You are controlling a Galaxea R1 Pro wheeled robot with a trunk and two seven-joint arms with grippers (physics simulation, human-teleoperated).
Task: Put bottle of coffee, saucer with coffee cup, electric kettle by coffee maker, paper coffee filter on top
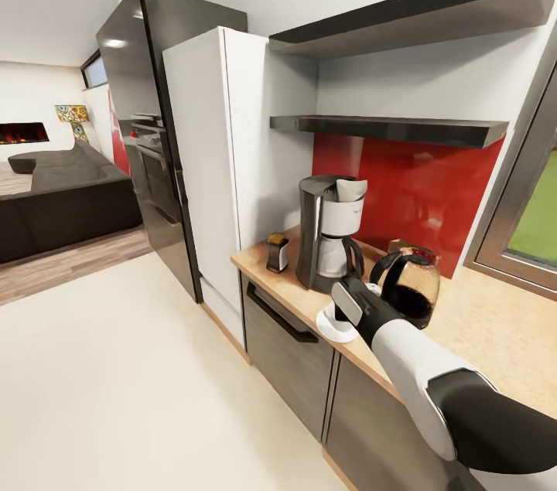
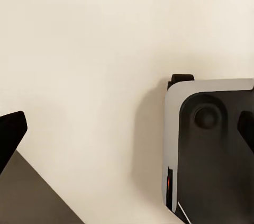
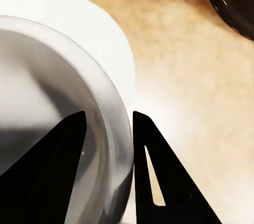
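Note:
On the kitchen countertop (image 1: 495, 336) stands the coffee maker (image 1: 329, 236), and the paper coffee filter (image 1: 350, 189) lies on top of it. To its left is the bottle of coffee (image 1: 277, 252), to its right the electric kettle (image 1: 410, 284). The saucer (image 1: 336, 329) lies at the counter's front edge before the machine. My right gripper (image 1: 338, 311) hovers over it. In the right wrist view the right gripper (image 3: 108, 117) is shut on the wall of the coffee cup (image 3: 47, 91), one finger inside, above the saucer (image 3: 100, 33). My left gripper (image 2: 127, 128) is open over the floor.
The lower kitchen shelf (image 1: 387, 127) runs above the red backsplash. A tall white cabinet (image 1: 209, 166) and a tall dark unit with a built-in oven stand left of the counter. A small brown box (image 1: 396, 245) sits behind the kettle. A window (image 1: 534, 220) is at the right.

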